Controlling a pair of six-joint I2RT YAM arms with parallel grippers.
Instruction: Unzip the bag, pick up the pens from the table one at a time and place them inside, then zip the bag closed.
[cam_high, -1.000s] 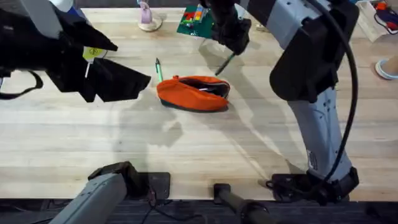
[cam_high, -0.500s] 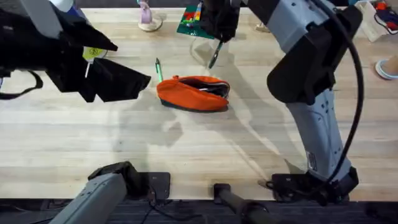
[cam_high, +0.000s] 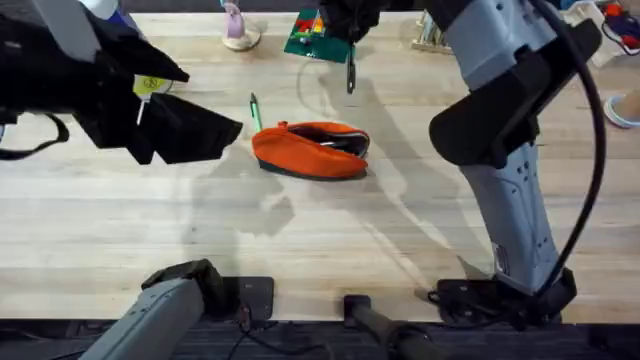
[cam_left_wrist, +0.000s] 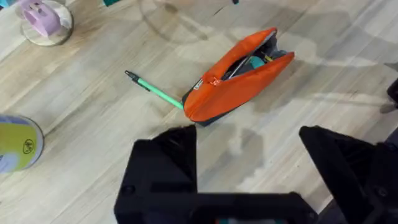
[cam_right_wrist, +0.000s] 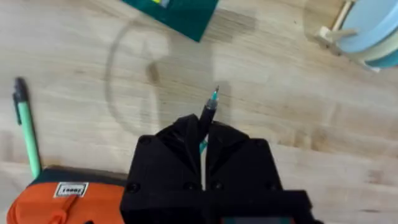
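— Pens: where are they?
— Right hand (cam_right_wrist: 204, 140) grasps the black pen (cam_high: 351, 72) above the counter (cam_high: 120, 230), beyond the open bag (cam_high: 310, 150). The green pen (cam_high: 255, 110) lies beside the bag.
— Left hand (cam_left_wrist: 249, 165)?
— Released, hovering near the bag.

I count one orange bag (cam_high: 310, 150), two pens — a green one (cam_high: 255, 111) on the table (cam_high: 320, 240), a dark one (cam_high: 350, 72) — and two claws.

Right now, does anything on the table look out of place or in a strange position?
Nothing looks damaged or spilled. The bag lies unzipped on the table, the green pen rests beside it, and the right gripper holds a dark pen above the table, tip down.
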